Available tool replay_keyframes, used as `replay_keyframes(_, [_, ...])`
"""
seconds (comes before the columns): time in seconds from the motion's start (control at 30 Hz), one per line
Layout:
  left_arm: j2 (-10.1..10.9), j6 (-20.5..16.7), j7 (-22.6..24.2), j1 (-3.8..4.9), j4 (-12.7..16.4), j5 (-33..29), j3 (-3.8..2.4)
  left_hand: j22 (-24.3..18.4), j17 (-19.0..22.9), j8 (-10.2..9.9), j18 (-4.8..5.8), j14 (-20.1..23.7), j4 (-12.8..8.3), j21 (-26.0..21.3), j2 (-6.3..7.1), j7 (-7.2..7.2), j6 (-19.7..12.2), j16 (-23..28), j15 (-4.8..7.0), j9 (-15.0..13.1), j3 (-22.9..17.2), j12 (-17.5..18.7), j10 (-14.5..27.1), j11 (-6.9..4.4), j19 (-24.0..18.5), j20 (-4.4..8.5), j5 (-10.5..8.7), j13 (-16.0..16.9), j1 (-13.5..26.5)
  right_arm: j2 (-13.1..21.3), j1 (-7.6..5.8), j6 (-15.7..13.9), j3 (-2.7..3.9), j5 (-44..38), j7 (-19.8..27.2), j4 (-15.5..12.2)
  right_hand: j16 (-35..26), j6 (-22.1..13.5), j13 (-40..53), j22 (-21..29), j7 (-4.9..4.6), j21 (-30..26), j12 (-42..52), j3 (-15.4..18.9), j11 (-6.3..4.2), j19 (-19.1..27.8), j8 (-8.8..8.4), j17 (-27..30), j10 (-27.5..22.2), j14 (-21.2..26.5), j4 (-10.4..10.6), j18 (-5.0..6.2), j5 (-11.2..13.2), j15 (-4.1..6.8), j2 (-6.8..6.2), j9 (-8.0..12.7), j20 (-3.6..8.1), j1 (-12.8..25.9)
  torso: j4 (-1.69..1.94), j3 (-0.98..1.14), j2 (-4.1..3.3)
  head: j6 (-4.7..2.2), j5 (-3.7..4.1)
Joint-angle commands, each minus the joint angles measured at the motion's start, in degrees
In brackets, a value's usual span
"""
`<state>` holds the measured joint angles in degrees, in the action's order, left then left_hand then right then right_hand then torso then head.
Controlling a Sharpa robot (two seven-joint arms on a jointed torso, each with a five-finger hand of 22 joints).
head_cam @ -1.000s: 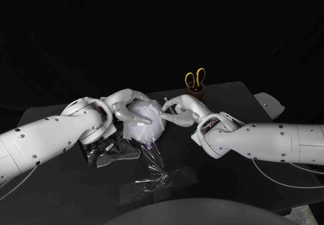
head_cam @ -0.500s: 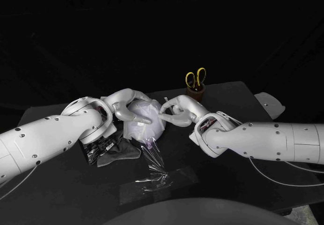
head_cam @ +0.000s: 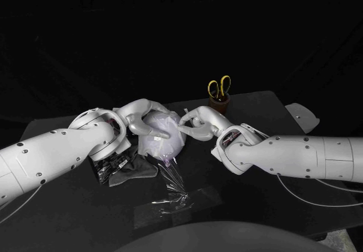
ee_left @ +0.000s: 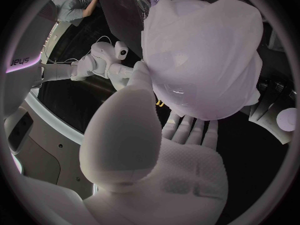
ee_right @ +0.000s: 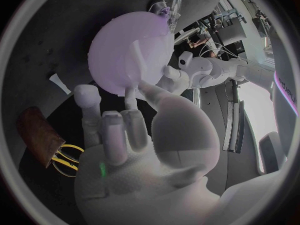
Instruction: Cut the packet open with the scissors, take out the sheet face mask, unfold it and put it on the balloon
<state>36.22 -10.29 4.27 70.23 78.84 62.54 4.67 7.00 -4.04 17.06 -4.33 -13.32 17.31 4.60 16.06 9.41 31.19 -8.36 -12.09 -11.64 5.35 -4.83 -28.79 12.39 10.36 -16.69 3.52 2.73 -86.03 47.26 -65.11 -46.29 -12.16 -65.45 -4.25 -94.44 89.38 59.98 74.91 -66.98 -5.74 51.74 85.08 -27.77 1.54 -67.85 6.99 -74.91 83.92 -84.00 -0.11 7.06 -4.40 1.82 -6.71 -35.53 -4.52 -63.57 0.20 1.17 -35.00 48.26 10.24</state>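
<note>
My left hand holds the pale balloon above the table, fingers curled over its top and front. A white sheet mask is draped over the balloon. From the other side my right hand reaches in, and its thumb and one finger pinch the mask at the balloon's side. The black packet lies on the table under my left forearm. Yellow-handled scissors stand in a brown holder at the back.
Crumpled clear film lies on the table in front of the balloon. A small white strip sits near the holder. A white object rests at the table's right edge.
My right hand has barely moved, and its thumb and finger have stayed closed together on the mask. The left hand and balloon have held still.
</note>
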Motion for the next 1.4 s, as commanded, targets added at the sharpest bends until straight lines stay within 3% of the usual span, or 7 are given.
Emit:
replay_keyframes(0.03, [0.0,1.1,0.1,-0.1,0.1,-0.1,0.09,0.0,0.1,-0.1,-1.04,0.2,0.0,0.0,-0.2,4.77,-0.3,0.2,0.24,0.0,0.1,0.1,-0.2,-0.06,0.4,0.04,-0.26,0.0,-0.5,-0.4,0.04,1.8,0.0,-0.8,-0.1,0.3,0.4,0.7,12.9,-0.1,0.1,-0.1,0.4,-0.2,-0.44,-0.5,-0.16,-14.6,5.1,-5.9,0.3,1.01,0.7,0.32,0.47,0.2,0.04,-0.9,-0.01,0.01,-0.02,0.05,0.03])
replay_keyframes(0.33, [-0.1,1.2,0.1,-0.1,0.1,-0.2,0.09,0.0,0.1,-0.1,-1.07,0.3,0.0,0.0,-0.24,4.74,-0.3,0.2,0.27,0.0,0.0,0.2,-0.2,-0.09,0.4,0.04,-0.26,0.0,-0.6,-1.2,0.05,1.8,0.0,-1.2,-0.5,0.7,0.6,3.2,13.2,-0.4,1.23,0.2,1.2,-1.1,-1.41,-0.9,0.5,-15.0,5.3,-6.0,-1.0,0.94,1.5,1.11,0.94,0.4,0.3,-4.2,0.03,-0.01,-0.01,0.16,0.02])
replay_keyframes(0.4, [-0.1,1.2,0.1,-0.1,0.1,-0.2,0.09,0.0,0.1,-0.1,-1.07,0.3,0.0,0.0,-0.24,4.74,-0.3,0.2,0.27,0.0,0.0,0.2,-0.2,-0.09,0.4,0.04,-0.26,0.0,-0.6,-1.2,0.05,1.1,0.0,-1.2,-0.6,0.8,0.6,4.5,13.8,-0.8,1.94,0.8,2.2,-2.0,-2.01,-1.3,1.14,-15.1,5.5,-6.0,-2.2,0.85,1.5,1.63,1.54,0.2,0.53,-6.1,0.0,0.0,0.01,0.18,0.01])
replay_keyframes(0.6, [-0.1,1.2,0.1,-0.1,0.1,-0.2,0.09,0.0,0.1,-0.1,-1.07,0.3,0.0,0.0,-0.24,4.74,-0.3,0.2,0.27,0.0,0.0,0.2,-0.2,-0.09,0.4,0.04,-0.26,0.0,-0.6,-1.1,0.06,-1.3,0.01,-0.2,0.2,0.8,0.6,6.0,14.9,-1.6,2.72,2.0,4.6,-3.2,-2.74,-2.2,2.38,-15.1,6.0,-6.0,-3.4,0.62,1.6,2.32,1.96,-0.6,0.91,-7.7,-0.05,0.03,0.02,0.21,0.01])
replay_keyframes(1.03, [0.0,1.3,0.0,-0.1,0.1,-0.2,0.09,0.0,0.1,-0.1,-1.11,0.3,0.0,0.0,-0.33,4.7,-0.3,0.3,0.3,0.0,-0.1,0.3,-0.2,-0.13,0.5,0.04,-0.27,0.0,-0.7,-0.5,0.06,-3.3,0.02,1.5,1.0,0.2,0.6,7.7,15.1,-2.0,3.17,2.4,4.9,-4.9,-3.16,-2.5,4.2,-15.1,6.1,-6.0,-3.8,0.52,1.6,2.72,2.49,-2.1,1.24,-7.7,-0.08,0.04,0.03,0.22,0.25])
replay_keyframes(1.4, [0.0,1.3,0.0,-0.1,0.0,-0.2,0.1,0.1,0.1,-0.2,-1.12,0.3,0.0,0.0,-0.32,4.7,-0.3,0.3,0.3,0.0,-0.1,0.3,-0.2,-0.14,0.5,0.04,-0.28,0.0,-0.7,1.2,0.06,-1.0,0.02,2.7,-0.8,-0.4,0.6,7.9,15.1,-2.1,3.29,2.5,4.9,-5.3,-3.26,-2.5,4.72,-15.1,6.1,-6.0,-3.9,0.49,1.6,2.81,2.46,-2.6,1.31,-7.4,-0.08,0.01,0.04,0.16,0.26])
